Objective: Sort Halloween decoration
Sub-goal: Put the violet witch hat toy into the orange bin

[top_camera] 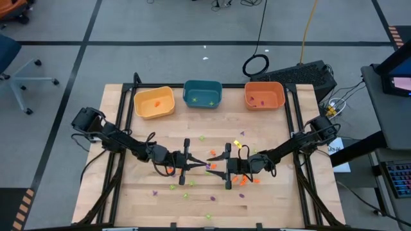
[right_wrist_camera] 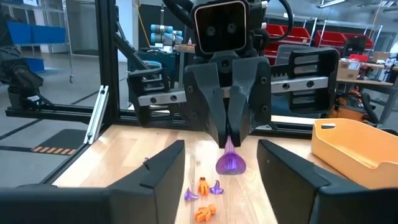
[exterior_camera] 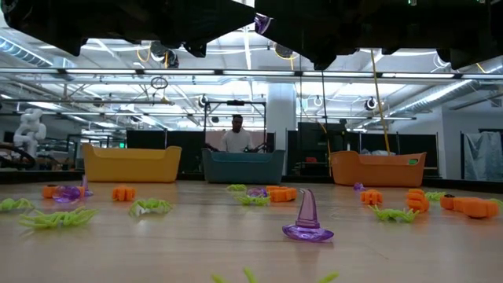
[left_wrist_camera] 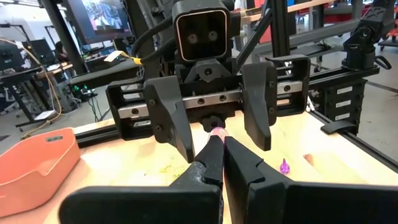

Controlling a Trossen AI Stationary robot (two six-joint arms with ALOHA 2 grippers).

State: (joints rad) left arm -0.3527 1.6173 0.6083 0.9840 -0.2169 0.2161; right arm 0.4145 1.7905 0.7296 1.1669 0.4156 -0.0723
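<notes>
The Halloween decoration lies as tiny orange, green and purple trinkets scattered over the wooden table (top_camera: 128, 192), with one purple witch hat (exterior_camera: 306, 220) standing on its brim near the front. My left gripper (top_camera: 203, 165) is at mid-table, shut on another small purple witch hat (right_wrist_camera: 230, 160). My right gripper (top_camera: 218, 165) faces it from the table's right, open. Its two fingers (right_wrist_camera: 163, 169) stand on either side of the held hat without touching it. In the low view the held hat (exterior_camera: 262, 23) shows high above the table. My left gripper pinches the purple hat's pointed tip (right_wrist_camera: 230, 144) between its two fingertips (left_wrist_camera: 211, 149). The fingers reach in about level from the table's left. The hat is lifted clear of the table, its brim (right_wrist_camera: 231, 167) hanging past the fingertips toward my right gripper.
Three bins stand along the far edge: yellow (top_camera: 154, 102), teal (top_camera: 202, 94) and orange (top_camera: 264, 95), each with a few trinkets inside. Orange trinkets (top_camera: 243, 181) cluster under my right gripper. A person (exterior_camera: 236, 135) stands beyond the table.
</notes>
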